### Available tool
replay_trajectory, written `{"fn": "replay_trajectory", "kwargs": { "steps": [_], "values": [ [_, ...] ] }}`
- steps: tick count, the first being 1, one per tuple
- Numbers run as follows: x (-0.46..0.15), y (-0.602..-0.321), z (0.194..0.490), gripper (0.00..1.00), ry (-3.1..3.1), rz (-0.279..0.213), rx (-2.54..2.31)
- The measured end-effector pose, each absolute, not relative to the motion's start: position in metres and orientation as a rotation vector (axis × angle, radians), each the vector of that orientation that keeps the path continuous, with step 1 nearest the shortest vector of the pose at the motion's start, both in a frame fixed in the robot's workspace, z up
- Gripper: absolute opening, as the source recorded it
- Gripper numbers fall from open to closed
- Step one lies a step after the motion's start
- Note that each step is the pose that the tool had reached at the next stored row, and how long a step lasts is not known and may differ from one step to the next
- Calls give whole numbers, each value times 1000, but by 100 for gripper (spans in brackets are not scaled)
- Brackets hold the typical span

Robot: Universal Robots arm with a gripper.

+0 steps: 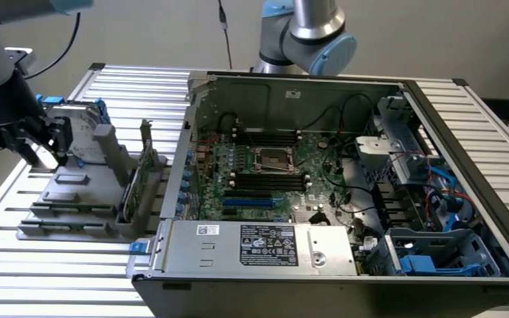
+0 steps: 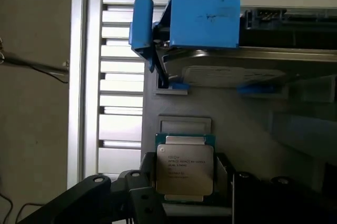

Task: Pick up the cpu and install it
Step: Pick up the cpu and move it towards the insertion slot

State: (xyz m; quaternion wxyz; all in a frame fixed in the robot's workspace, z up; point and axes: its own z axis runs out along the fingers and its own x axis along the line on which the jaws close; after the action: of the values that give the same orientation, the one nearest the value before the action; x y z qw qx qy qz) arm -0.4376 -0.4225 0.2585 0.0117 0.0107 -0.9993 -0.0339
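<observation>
On my exterior feed an open computer case point(image 1: 307, 93) lies on the slatted tabletop point(image 1: 60, 278). I see its motherboard point(image 1: 264, 189), a metal-framed socket point(image 1: 272, 158) and a power supply point(image 1: 254, 246) at the near edge. Toward that view's left, a grey rack point(image 1: 69, 199) holds a hard drive point(image 1: 82, 129) in a blue bracket point(image 2: 202, 21).

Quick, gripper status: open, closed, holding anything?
Gripper: jaws closed on the cpu, one against each side of it, as far as the wrist view shows.
</observation>
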Motion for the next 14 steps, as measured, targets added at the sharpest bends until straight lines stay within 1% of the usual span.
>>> {"fn": "replay_trajectory", "kwargs": {
  "steps": [14],
  "values": [
    [-415,-417,322,55,-3116,-106,33]
  ]
}}
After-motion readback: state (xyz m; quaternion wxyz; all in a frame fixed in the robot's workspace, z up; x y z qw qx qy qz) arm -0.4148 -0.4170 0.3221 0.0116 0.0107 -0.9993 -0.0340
